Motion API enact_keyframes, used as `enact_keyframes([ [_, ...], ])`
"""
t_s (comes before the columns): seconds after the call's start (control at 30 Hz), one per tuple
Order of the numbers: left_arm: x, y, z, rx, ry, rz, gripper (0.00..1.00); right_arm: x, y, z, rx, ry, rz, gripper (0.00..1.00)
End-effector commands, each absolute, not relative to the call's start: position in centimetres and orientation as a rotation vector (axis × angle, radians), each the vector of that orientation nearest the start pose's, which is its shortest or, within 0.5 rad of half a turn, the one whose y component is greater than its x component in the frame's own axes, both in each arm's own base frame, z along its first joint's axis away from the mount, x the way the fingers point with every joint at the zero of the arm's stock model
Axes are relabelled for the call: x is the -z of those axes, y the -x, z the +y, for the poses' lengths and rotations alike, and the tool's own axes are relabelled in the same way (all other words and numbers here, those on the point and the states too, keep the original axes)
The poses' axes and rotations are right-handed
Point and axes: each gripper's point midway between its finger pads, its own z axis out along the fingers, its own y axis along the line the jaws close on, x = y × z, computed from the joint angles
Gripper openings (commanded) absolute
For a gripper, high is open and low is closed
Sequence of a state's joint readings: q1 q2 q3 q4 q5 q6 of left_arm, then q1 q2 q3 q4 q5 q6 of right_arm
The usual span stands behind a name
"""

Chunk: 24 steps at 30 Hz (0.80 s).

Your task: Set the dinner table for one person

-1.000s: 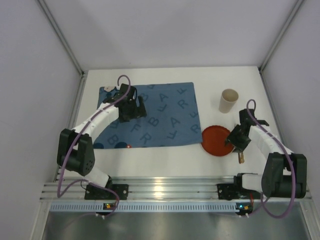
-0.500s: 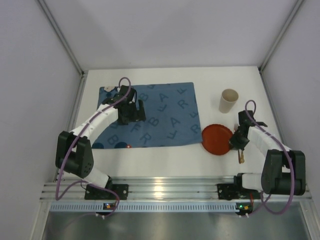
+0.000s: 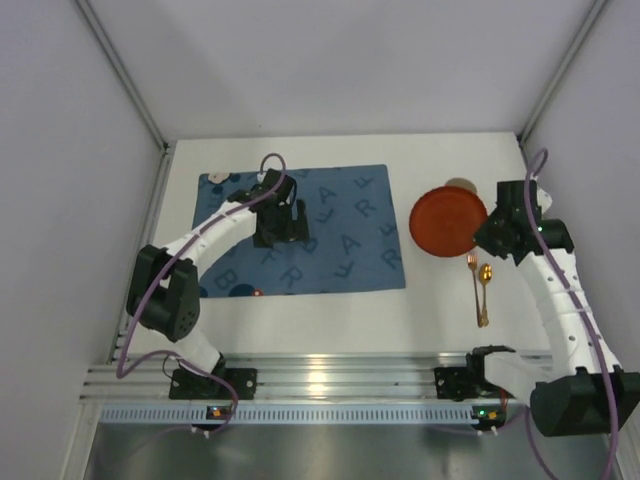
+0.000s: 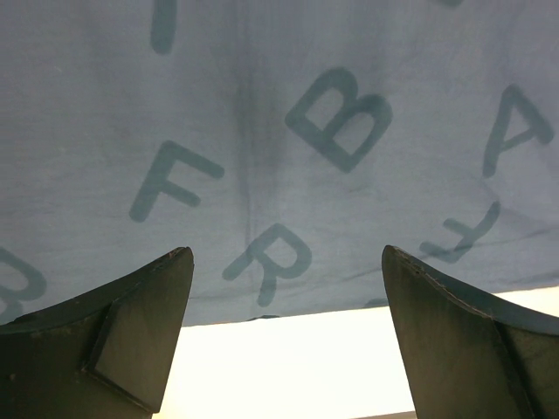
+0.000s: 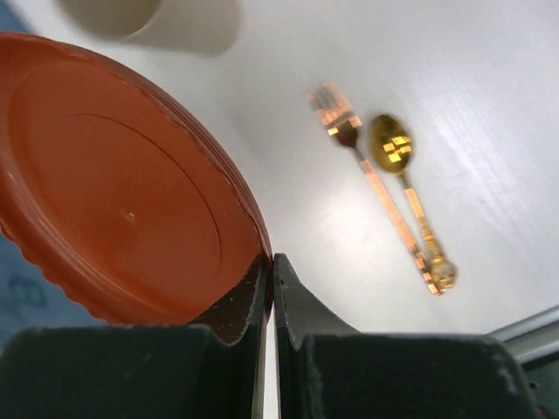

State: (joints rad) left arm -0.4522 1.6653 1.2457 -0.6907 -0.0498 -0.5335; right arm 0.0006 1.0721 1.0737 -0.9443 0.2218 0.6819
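The white dinner table (image 3: pixel 330 320) carries a blue letter-printed placemat (image 3: pixel 345 215) on its left half. My right gripper (image 3: pixel 487 230) is shut on the rim of a red plate (image 3: pixel 447 220) and holds it tilted in the air over the table's right side. In the right wrist view the fingers (image 5: pixel 293 305) pinch the plate's (image 5: pixel 113 192) edge. A gold fork (image 3: pixel 472 280) and spoon (image 3: pixel 485 290) lie on the table below it. My left gripper (image 3: pixel 283 236) hangs open and empty over the placemat (image 4: pixel 332 122); its jaws (image 4: pixel 288 262) stand wide apart.
A beige cup (image 3: pixel 462 184) stands at the back right, mostly hidden behind the plate; it shows in the right wrist view (image 5: pixel 131 17). A small white figure is printed on the placemat's far left corner. Walls close in the table on three sides.
My right gripper has lifted the red plate off the table and carried it up and towards the back, uncovering the fork and spoon. My left gripper has moved a little right over the placemat.
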Motion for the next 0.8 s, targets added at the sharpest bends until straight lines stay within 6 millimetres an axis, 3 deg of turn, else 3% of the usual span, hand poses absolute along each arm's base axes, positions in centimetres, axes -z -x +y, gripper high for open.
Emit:
enact_keyframes([
  [0.0,-13.8,-35.3,-17.1,0.243,0.188,2.547,0.94,-20.9,-26.8,5.3,-0.28,-0.745,2.347,0.0],
  [0.03,-14.6,-35.4,-16.8,0.227,0.199,2.532,0.94,-21.4,-27.8,8.4,-0.369,-0.64,2.346,0.0],
  [0.1,-16.2,-35.4,-15.6,0.175,0.232,2.485,0.95,-23.1,-29.4,12.3,-0.51,-0.535,2.31,0.0],
  [0.17,-17.6,-34.9,-14.0,0.117,0.294,2.443,0.95,-22.3,-30.2,16.4,-0.576,-0.431,2.362,0.0],
  [0.2,-18.0,-34.6,-13.6,0.106,0.315,2.431,0.95,-23.2,-31.1,17.9,-0.604,-0.394,2.347,0.0],
  [0.23,-18.3,-34.1,-13.2,0.098,0.348,2.421,0.96,-21.9,-31.9,20.1,-0.604,-0.348,2.39,0.0],
  [0.27,-19.4,-33.4,-12.5,0.088,0.373,2.4,0.96,-21.5,-32.5,21.2,-0.606,-0.316,2.404,0.0],
  [0.3,-19.5,-32.9,-11.6,0.051,0.4,2.383,0.96,-22.4,-33.6,22.4,-0.625,-0.291,2.385,0.0],
  [0.33,-19.9,-32.5,-11.1,0.043,0.424,2.367,0.96,-20.3,-34.3,24.1,-0.6,-0.255,2.443,0.0],
  [0.37,-20.9,-31.7,-10.4,0.044,0.436,2.337,0.96,-20.0,-34.7,25.4,-0.621,-0.215,2.463,0.0],
  [0.4,-20.9,-31.1,-9.6,0.01,0.459,2.324,0.96,-21.0,-35.7,26.8,-0.651,-0.19,2.443,0.0],
  [0.43,-21.1,-30.6,-9.2,0.011,0.464,2.312,0.96,-19.0,-36.2,28.3,-0.64,-0.163,2.492,0.0],
  [0.47,-22.0,-30.0,-8.8,0.026,0.467,2.281,0.96,-18.6,-36.6,29.4,-0.655,-0.138,2.503,0.0],
  [0.5,-21.6,-29.2,-8.3,0.006,0.472,2.294,0.96,-19.5,-37.5,30.5,-0.68,-0.124,2.481,0.0],
  [0.53,-21.6,-28.6,-7.9,0.0,0.493,2.29,0.97,-17.6,-37.8,31.8,-0.667,-0.105,2.52,0.0],
  [0.6,-21.5,-27.2,-7.2,-0.004,0.507,2.299,0.96,-18.3,-38.8,33.7,-0.709,-0.086,2.501,0.0],
  [0.63,-21.8,-26.5,-6.8,-0.002,0.519,2.289,0.97,-16.4,-39.0,34.8,-0.698,-0.071,2.535,0.0],
  [0.7,-21.4,-25.4,-6.4,-0.009,0.527,2.307,0.96,-16.8,-39.8,36.3,-0.729,-0.06,2.525,0.0],
  [0.73,-21.8,-25.0,-6.2,0.0,0.534,2.295,0.96,-15.2,-39.9,37.1,-0.724,-0.05,2.555,0.0],
  [0.77,-21.8,-24.6,-5.9,-0.001,0.543,2.295,0.96,-15.6,-40.2,37.9,-0.745,-0.037,2.543,0.0],
])
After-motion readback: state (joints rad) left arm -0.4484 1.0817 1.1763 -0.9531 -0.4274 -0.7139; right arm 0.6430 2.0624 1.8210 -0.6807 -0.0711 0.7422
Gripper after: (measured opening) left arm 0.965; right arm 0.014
